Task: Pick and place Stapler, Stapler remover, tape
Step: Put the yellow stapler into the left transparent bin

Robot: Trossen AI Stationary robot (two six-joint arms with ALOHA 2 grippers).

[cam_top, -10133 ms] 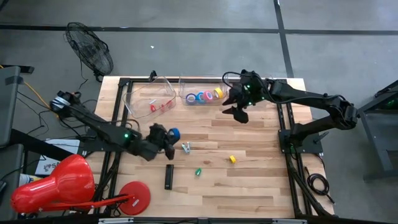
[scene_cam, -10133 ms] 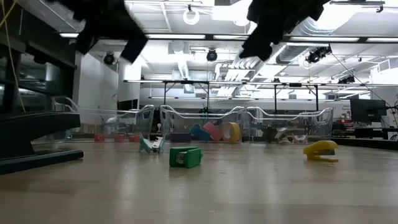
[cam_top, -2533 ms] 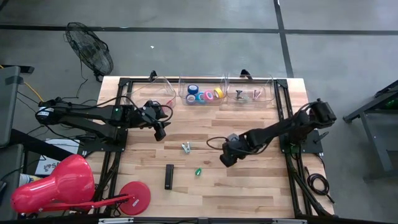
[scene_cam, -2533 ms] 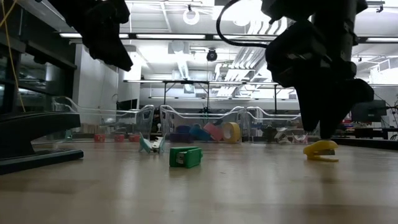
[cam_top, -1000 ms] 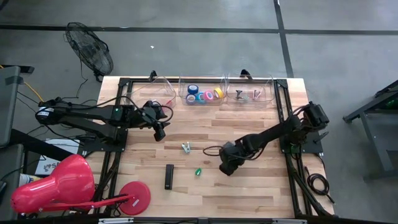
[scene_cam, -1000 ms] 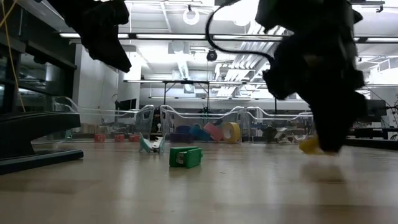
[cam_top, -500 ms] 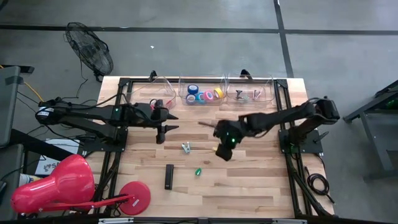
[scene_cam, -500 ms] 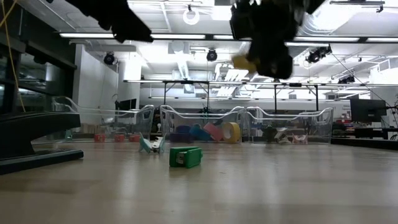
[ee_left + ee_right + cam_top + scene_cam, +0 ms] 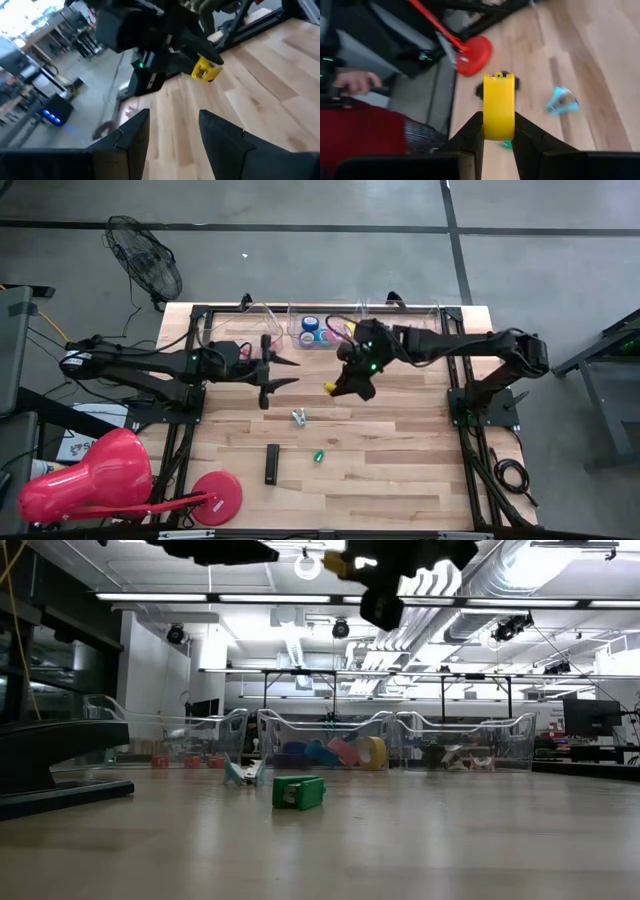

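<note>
**Yellow stapler aloft in the right pincer, in front of the bins**

Stapler, small and yellow [image 9: 498, 106], is pinched between the fingers of the right pincer [image 9: 341, 386], which holds it in the air above the desk [image 9: 420, 470], just in front of the clear bins [image 9: 402, 330] at the far edge.

Taking those bins as the landmark and working from the near side: a black stapler [image 9: 271, 464] lies farthest from them, with a small green stapler [image 9: 319, 456] a little nearer. A pale blue staple remover [image 9: 299, 417] sits between these and the bins. Closer still, the left pincer [image 9: 272, 376] hovers with its fingers spread and nothing between them, pointing toward the right pincer. In the middle bin lie the tape rolls [image 9: 322, 331], blue, pink and yellow. The bin to their right holds staple removers [image 9: 398, 332].
</note>
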